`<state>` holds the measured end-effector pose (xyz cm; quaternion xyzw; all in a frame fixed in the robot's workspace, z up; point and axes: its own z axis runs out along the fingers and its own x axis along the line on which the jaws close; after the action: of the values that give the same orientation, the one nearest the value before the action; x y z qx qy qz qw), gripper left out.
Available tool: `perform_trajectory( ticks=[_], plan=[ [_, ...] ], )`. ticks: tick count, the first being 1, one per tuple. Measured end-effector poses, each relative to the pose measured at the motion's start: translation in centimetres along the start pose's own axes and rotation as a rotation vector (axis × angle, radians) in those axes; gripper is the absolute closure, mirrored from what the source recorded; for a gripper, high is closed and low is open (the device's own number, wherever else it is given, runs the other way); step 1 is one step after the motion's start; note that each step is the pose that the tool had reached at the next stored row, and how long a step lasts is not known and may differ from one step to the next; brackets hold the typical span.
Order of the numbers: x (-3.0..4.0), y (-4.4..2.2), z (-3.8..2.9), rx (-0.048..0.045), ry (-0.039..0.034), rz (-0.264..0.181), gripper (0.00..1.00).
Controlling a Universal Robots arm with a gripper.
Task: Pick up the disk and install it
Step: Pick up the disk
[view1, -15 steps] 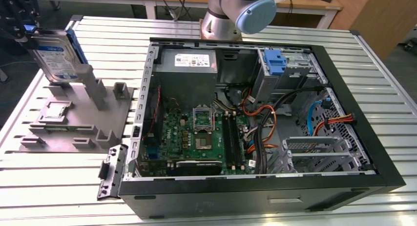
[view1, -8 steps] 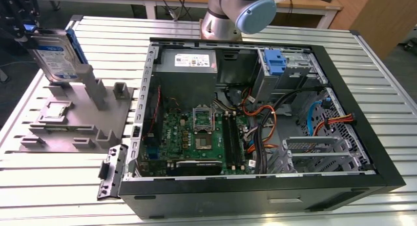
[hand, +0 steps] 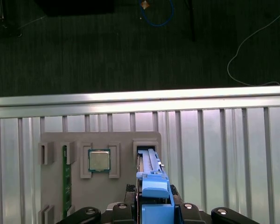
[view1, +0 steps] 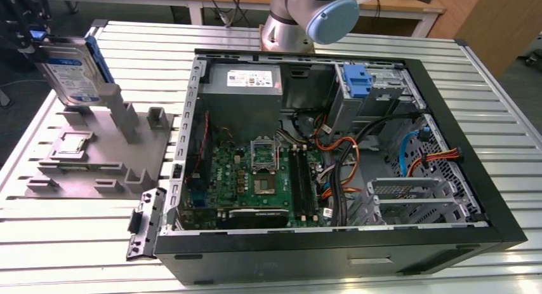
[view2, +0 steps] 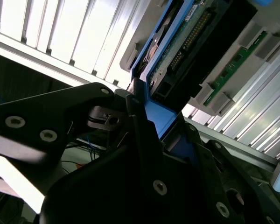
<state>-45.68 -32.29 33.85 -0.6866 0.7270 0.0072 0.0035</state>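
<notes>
Now: disk (view1: 72, 73) gripped; slatted table (view1: 76, 243), dark floor (hand: 107, 46).

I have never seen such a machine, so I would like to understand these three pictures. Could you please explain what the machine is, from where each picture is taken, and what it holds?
The machine is a single robot arm standing on a ribbed metal table. The exterior view comes from a camera off the arm and takes in the whole scene: an open computer case lying on the table and, at that view's left, a grey holder plate. Both wrist views come from cameras riding on the arm, close to its gripper. The gripper is closed on the disk, a silver hard drive in a blue bracket, held upright over the plate. The first wrist view also shows a processor chip and a green memory stick resting in the plate.
</notes>
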Motion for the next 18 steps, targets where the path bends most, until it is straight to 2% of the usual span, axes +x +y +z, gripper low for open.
perform_trajectory(
  ticks=[18],
  plan=[
    [-0.01,0.0,-0.67,0.0,0.0,0.0,0.64]
  ],
)
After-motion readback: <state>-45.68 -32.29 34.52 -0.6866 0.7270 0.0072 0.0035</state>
